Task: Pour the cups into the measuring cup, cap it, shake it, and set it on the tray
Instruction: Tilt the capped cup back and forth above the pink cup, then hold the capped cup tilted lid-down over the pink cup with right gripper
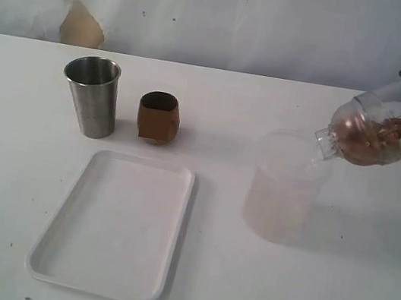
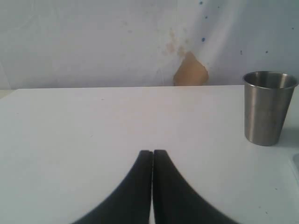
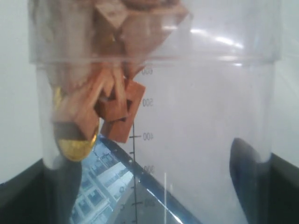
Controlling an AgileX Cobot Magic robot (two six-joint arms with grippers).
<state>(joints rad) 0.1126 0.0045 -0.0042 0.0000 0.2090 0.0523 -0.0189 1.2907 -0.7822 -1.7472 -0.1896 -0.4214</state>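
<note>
White tabletop (image 1: 13,165): right gripper (image 3: 154,186) clamps lidded clear cylindrical measuring cup (image 1: 373,129), tipped sideways, brown chips (image 1: 374,144) inside, right of flat white tray (image 1: 119,221); left gripper (image 2: 152,156) pinched together, empty.

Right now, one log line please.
right fingers: holding tilted, capped clear cylindrical measuring cup, brown pieces inside | left fingers: shut, empty | flat white rectangular tray: not yet loaded

Measuring cup (image 3: 201,140) — both ends cropped

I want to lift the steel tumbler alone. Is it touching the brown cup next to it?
Apart. The exterior view shows a strip of table between the steel tumbler and the brown cup, so their walls do not meet.
</note>
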